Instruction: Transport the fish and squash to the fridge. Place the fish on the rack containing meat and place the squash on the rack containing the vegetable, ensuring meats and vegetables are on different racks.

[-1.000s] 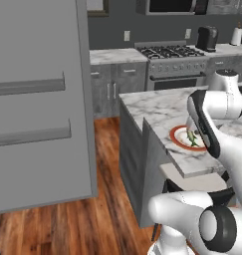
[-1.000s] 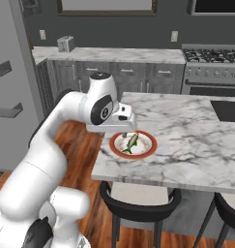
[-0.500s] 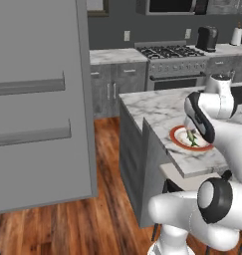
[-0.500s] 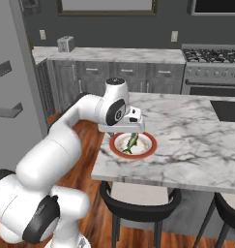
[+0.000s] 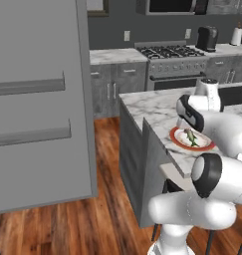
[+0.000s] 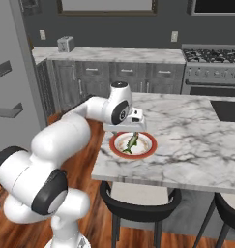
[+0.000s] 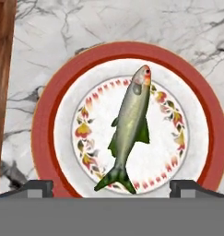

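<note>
"What's nearest the robot?"

"Its gripper (image 7: 111, 188), jaws spread wide and holding nothing, hangs over a red-rimmed plate (image 7: 53, 97) near the edge of the marble island (image 6: 196, 140). The fish (image 7: 130, 120) lies across the plate's middle."

"And farther off?"

"The fridge (image 5: 40, 104), shut. My worry: the slender fish could slip if the fingers close off-centre."

The marble island counter (image 6: 196, 145) carries a red-rimmed plate (image 7: 60, 99) near its corner, close to the edge above the wood floor (image 5: 67, 224). The plate has a white centre with a floral ring. The fish (image 7: 129, 124) lies directly on the plate, across its centre.
</note>
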### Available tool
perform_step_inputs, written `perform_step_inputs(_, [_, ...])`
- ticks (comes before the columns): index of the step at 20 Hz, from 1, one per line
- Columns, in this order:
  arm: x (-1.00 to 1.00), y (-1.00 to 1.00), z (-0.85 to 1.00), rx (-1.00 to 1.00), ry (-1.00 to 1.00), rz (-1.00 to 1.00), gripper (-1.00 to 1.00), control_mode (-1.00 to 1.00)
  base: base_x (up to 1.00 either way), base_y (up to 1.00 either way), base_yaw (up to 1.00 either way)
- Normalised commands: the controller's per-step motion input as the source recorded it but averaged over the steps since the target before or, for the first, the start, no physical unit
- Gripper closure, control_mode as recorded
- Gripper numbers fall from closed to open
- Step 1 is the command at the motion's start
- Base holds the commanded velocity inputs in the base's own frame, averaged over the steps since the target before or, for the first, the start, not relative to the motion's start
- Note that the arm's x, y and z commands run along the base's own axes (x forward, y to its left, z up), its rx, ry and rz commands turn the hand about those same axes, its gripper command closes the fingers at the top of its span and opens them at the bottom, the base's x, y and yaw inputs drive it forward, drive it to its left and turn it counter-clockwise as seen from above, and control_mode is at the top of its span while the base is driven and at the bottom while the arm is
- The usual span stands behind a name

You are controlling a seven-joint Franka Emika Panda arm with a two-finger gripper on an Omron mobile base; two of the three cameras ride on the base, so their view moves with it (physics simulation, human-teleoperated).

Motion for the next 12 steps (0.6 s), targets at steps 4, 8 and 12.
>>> perform_step_inputs(4, [0.34, -0.13, -0.35, 0.00, 0.00, 0.00, -1.00, -1.00, 0.00, 0.00, 0.00])
perform_step_inputs(8, [0.25, -0.18, -0.22, 0.00, 0.00, 0.00, -1.00, -1.00, 0.00, 0.00, 0.00])
perform_step_inputs(12, [0.20, -0.07, -0.24, 0.00, 0.00, 0.00, -1.00, -1.00, 0.00, 0.00, 0.00])
